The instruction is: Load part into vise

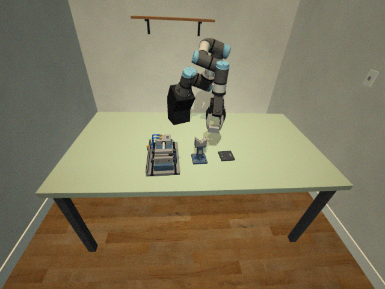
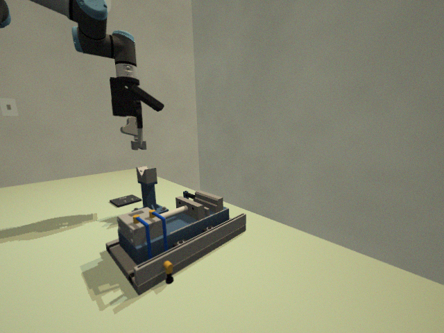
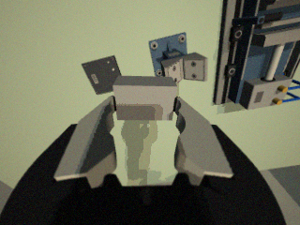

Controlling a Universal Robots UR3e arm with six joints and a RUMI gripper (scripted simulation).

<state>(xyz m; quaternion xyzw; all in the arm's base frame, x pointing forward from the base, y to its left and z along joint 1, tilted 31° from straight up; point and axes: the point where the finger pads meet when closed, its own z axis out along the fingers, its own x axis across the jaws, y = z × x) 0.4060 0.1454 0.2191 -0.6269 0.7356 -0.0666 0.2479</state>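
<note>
My gripper (image 1: 213,126) (image 2: 139,143) (image 3: 144,97) is shut on the part (image 1: 213,129) (image 2: 134,145) (image 3: 145,96), a grey block held across its two ends. They hang in the air behind and above the V-block (image 1: 200,143) (image 2: 150,176) (image 3: 195,67). The slot's direction is not clear. The infeed plate (image 1: 226,155) (image 2: 125,200) (image 3: 99,75) bears no part. The open vise's fixed jaw (image 1: 163,160) (image 2: 211,202) stands apart from the rod-side jaw (image 1: 163,152) (image 2: 189,207) (image 3: 281,37). The dark work stop (image 1: 171,154) is near the gap; the low bars are mostly hidden.
The V-block's blue stand (image 1: 200,152) (image 2: 148,195) rises between the vise and the infeed plate. The air cylinder (image 1: 165,137) (image 2: 138,227) (image 3: 264,94) with blue hoses is at the vise's back end. A raised rail (image 2: 197,247) runs along one vise side.
</note>
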